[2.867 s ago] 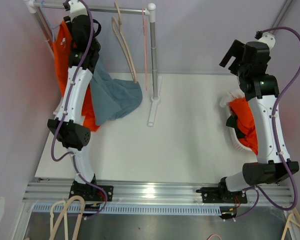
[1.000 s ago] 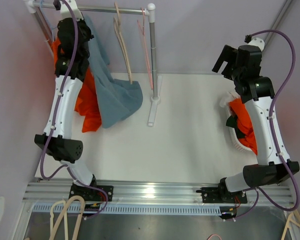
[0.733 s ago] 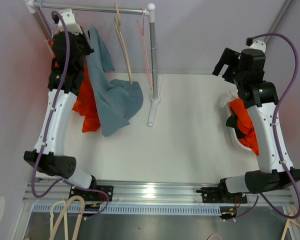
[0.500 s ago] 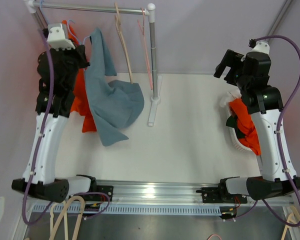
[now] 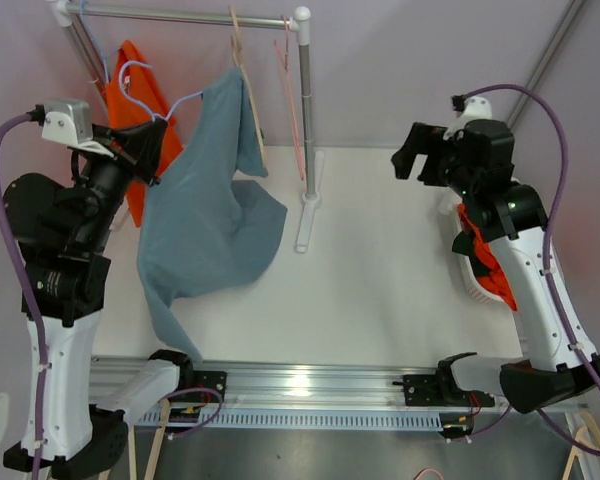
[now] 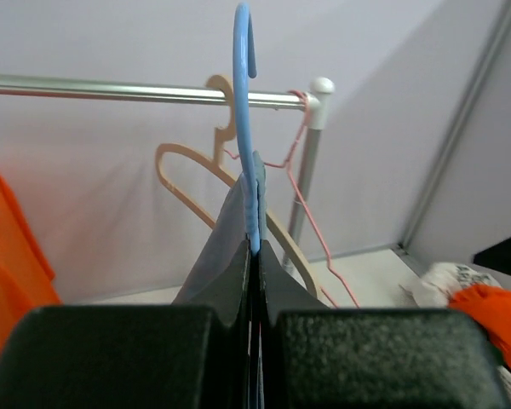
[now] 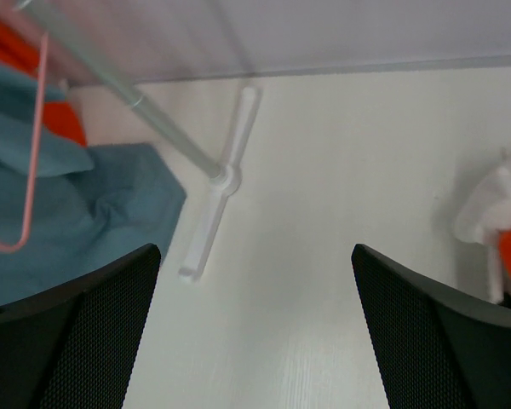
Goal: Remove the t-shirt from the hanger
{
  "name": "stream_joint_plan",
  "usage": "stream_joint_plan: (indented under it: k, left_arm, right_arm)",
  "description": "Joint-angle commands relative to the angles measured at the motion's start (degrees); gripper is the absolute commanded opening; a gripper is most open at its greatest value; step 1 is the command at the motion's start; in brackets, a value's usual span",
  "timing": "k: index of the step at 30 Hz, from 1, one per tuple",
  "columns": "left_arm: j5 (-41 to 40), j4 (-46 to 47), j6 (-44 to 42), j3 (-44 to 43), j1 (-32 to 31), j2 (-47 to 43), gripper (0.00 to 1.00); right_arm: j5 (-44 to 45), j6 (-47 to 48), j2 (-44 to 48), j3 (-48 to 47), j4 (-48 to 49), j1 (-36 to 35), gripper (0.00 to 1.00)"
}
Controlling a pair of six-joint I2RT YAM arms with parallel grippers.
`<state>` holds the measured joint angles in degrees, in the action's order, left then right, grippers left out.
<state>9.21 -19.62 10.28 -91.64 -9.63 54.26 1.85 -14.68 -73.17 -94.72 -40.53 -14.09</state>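
Observation:
The grey-blue t-shirt point(image 5: 205, 220) hangs on a light-blue hanger point(image 5: 150, 85), away from the rail, its lower hem trailing toward the table's near left. My left gripper point(image 5: 145, 150) is shut on the hanger. In the left wrist view the fingers point(image 6: 230, 290) pinch the blue hanger point(image 6: 244, 128) just below its hook, with the shirt's cloth point(image 6: 217, 256) on both sides. My right gripper point(image 5: 420, 155) is open and empty above the table's right half. In the right wrist view point(image 7: 255, 341) it faces the table, with the shirt point(image 7: 94, 213) at the left.
The clothes rack has a rail point(image 5: 180, 15), a post point(image 5: 304, 100) and a foot point(image 5: 308, 215). A wooden hanger point(image 5: 248, 110), a pink wire hanger point(image 5: 283, 55) and an orange garment point(image 5: 130, 80) hang on it. A white basket point(image 5: 472, 285) of orange clothes stands at the right.
My left arm has pulled the hanger and t-shirt off the rail, up and toward the near left; the shirt now hangs spread out. My right gripper has moved a little left.

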Motion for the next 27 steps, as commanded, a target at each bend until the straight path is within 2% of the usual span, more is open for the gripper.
stream_joint_plan:
  k: [1,9,13,14,22,26,27]
  left_arm:
    - [7.7,0.6,3.5,0.3,-0.1,-2.7,0.01]
    - [10.3,0.0,4.3,3.1,-0.1,-5.2,0.01]
    - [3.5,-2.5,6.1,2.6,-0.1,-4.9,0.01]
    - [-0.8,-3.4,6.5,2.1,-0.2,-4.6,0.01]
    - [-20.0,-5.6,11.2,3.1,-1.2,-2.8,0.01]
    - [-29.8,-3.6,11.2,4.7,-5.6,-1.6,0.01]
    - [-34.7,-3.3,10.8,4.7,-6.4,-1.2,0.01]
  right_arm:
    - [-1.9,4.9,3.1,2.4,4.2,-8.1,0.99]
    - [-5.8,5.4,6.5,8.5,9.7,-14.4,0.99]
    - [-7.7,5.4,9.8,14.4,14.5,-20.2,0.99]
    - [-7.0,5.3,10.5,15.6,15.6,-21.9,0.99]
    - [6.6,3.4,9.2,21.0,21.7,-43.8,0.99]
    - [11.9,2.5,8.1,23.5,29.2,-53.0,0.99]
    - [12.9,2.5,7.7,24.4,30.8,-54.5,0.99]
